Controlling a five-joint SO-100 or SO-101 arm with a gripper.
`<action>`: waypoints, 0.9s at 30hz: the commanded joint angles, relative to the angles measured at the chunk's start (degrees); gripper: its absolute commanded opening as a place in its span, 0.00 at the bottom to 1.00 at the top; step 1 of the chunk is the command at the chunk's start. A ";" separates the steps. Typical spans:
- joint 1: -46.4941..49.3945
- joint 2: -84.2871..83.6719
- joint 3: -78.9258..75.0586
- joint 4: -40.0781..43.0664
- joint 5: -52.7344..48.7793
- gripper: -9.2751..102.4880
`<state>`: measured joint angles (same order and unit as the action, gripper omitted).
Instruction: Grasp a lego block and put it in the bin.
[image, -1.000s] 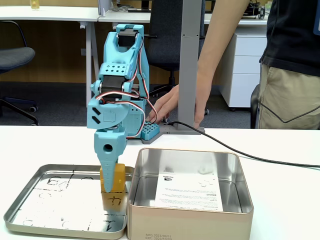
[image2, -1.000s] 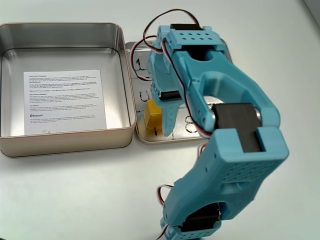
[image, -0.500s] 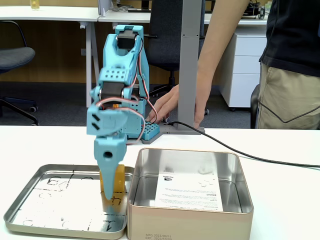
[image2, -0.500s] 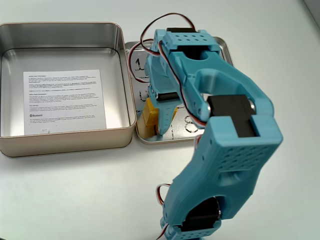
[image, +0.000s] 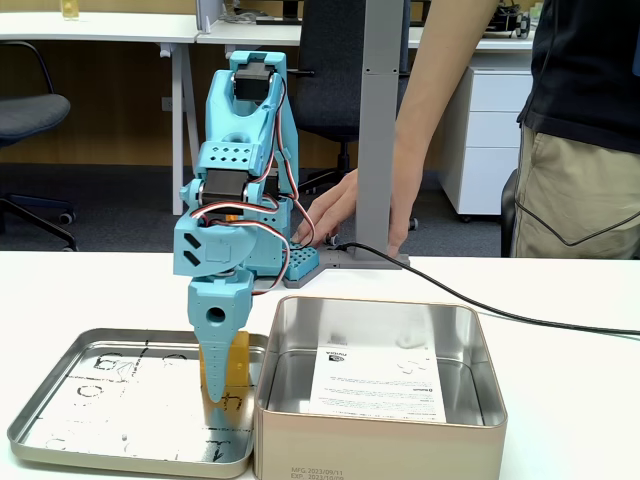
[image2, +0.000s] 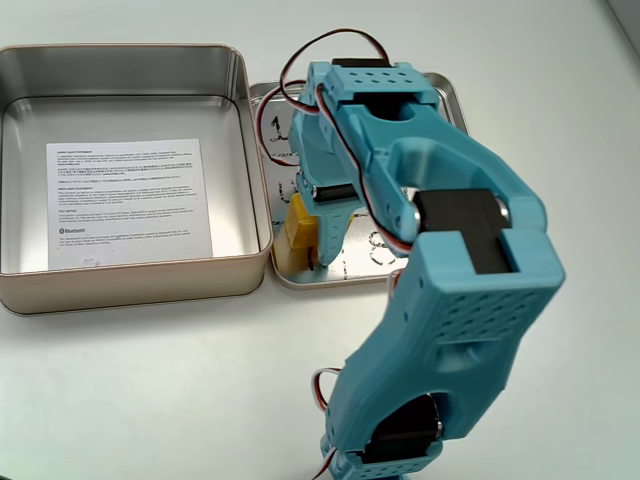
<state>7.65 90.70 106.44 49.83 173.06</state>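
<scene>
The lego block (image: 232, 362) is a small yellow-orange cube on the shallow silver tray (image: 90, 405), close to the tray's edge by the bin. My blue gripper (image: 216, 385) points straight down into the tray. One pointed finger (image2: 327, 232) lies flush against the block (image2: 297, 233). The other jaw is hidden behind the block and under the arm. The bin (image: 400, 440) is the deep silver tin with a white printed sheet inside, and it stands right beside the tray. From above, the bin (image2: 120, 285) lies left of the block.
A person stands behind the table at the right, with a hand (image: 335, 205) near the arm's base (image: 298, 262). A black cable (image: 480, 303) runs across the white table behind the bin. The tray carries black scribbled marks.
The gripper has sunk lower into the tray. The block has turned square against the finger and shifted slightly toward the bin. The arm's upper links have leaned a little.
</scene>
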 joint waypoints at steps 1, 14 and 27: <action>0.44 0.88 1.41 -0.62 0.09 0.36; 0.09 2.02 10.11 -6.06 0.35 0.12; 0.00 12.92 12.39 -3.16 2.64 0.08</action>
<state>7.21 99.23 119.36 44.21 174.46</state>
